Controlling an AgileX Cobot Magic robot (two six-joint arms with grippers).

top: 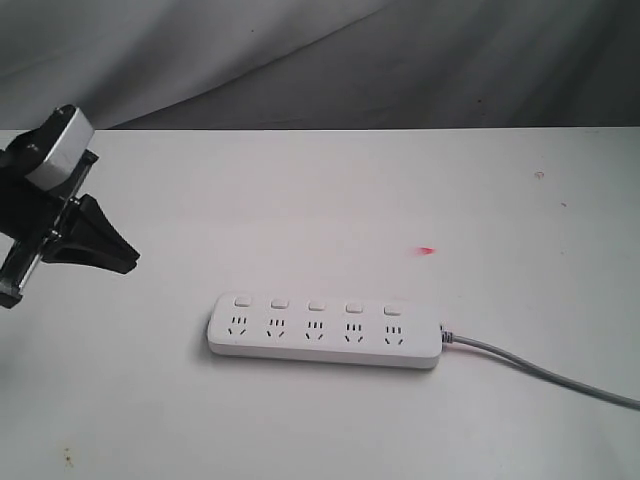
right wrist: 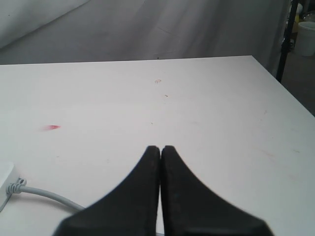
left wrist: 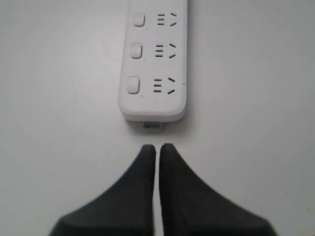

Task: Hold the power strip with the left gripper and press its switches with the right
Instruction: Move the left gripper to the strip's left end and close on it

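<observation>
The long white power strip (top: 325, 333) lies flat on the table near the front, its grey cord (top: 545, 371) trailing off to the right. Its switches (top: 317, 304) form a row along the far side, one above each socket. My left gripper (top: 126, 262) hovers to the left of the strip, apart from it, shut with nothing held. In the left wrist view the left gripper (left wrist: 156, 147) points at the strip's cordless end (left wrist: 153, 105), a short gap away. My right gripper (right wrist: 161, 148) is shut and empty over bare table; the cord (right wrist: 47, 195) and a corner of the strip (right wrist: 4, 178) show beside it.
A small red mark (top: 427, 250) lies on the white table (top: 330, 190) behind the strip. A grey cloth backdrop (top: 300, 60) hangs beyond the far edge. Off the table's right edge stand a dark pole (right wrist: 287, 39) and a white bucket (right wrist: 306, 38).
</observation>
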